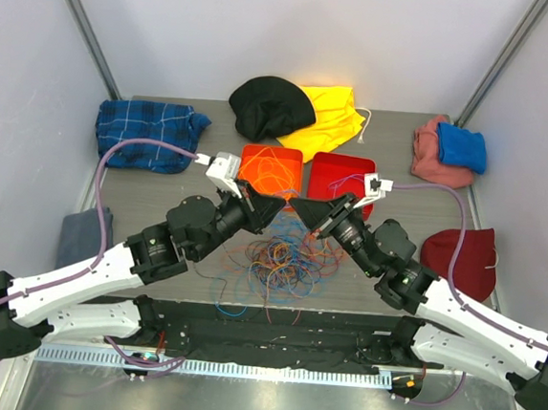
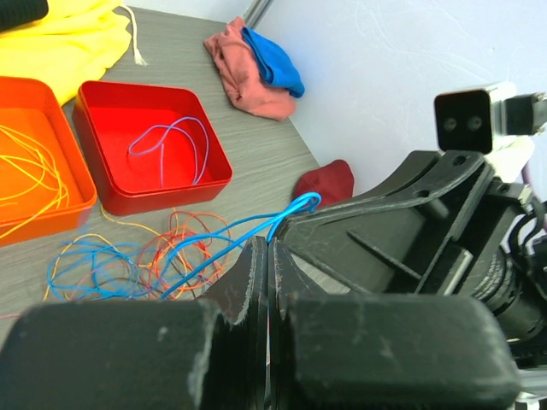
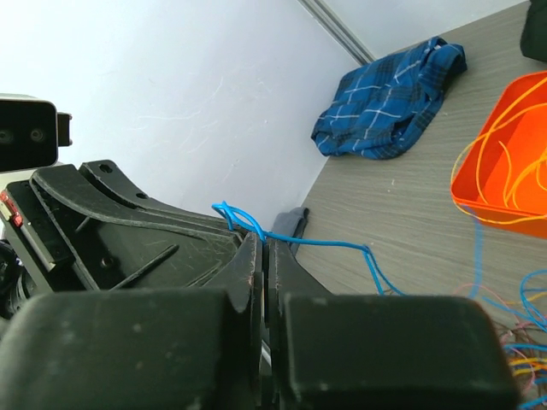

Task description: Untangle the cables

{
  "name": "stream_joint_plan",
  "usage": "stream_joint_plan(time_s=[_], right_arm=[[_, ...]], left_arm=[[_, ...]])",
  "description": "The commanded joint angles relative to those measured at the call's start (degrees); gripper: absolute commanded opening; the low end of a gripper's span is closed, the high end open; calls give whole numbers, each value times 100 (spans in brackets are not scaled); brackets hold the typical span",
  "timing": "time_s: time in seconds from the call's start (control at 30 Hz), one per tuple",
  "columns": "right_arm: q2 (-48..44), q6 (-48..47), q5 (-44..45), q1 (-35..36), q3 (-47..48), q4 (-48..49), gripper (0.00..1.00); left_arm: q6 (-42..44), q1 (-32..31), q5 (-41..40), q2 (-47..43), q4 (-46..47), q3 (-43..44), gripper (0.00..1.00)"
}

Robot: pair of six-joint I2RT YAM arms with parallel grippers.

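- Presses the left fingers (image 2: 244, 286) flat together with no gap at the seam, gripping a blue cable (image 2: 303, 201) at the very tips.
- Shows that cable leaving the left tips in a small loop just ahead of them, up against the nose of the opposite arm's fingers.
- Trails blue strands from the same tips down and off to the left, into the heap of cables (image 2: 120, 265) lying on the bench (image 2: 265, 154) below and ahead of the fingers.
- Holds the right fingers (image 3: 244, 273) closed too, seam tight, with the blue cable kinked in a small knot-like loop right at their tips.
- Stretches one strand from the right tips out to the right, then drops it toward the heap, low and to the right of those fingers.
- Shows, from the top view, both sets of tips almost nose to nose, raised above the far edge of the heap.
- Places an orange tray (image 1: 250, 155), with orange and yellow cables in it, just beyond the left fingers.
- Places a red tray (image 1: 318, 166), with a bluish loop in it, just beyond the right fingers.
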Motion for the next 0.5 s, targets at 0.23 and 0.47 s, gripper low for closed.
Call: stream_joint_plan(time_s=[0.23, 0.47], right_arm=[[-508, -508, 1064, -21, 512, -1230, 1], [-614, -772, 1091, -30, 627, -1538, 1]], left_arm=[[49, -18, -383, -328, 168, -162, 0], [101, -9, -691, -539, 80, -267, 3]])
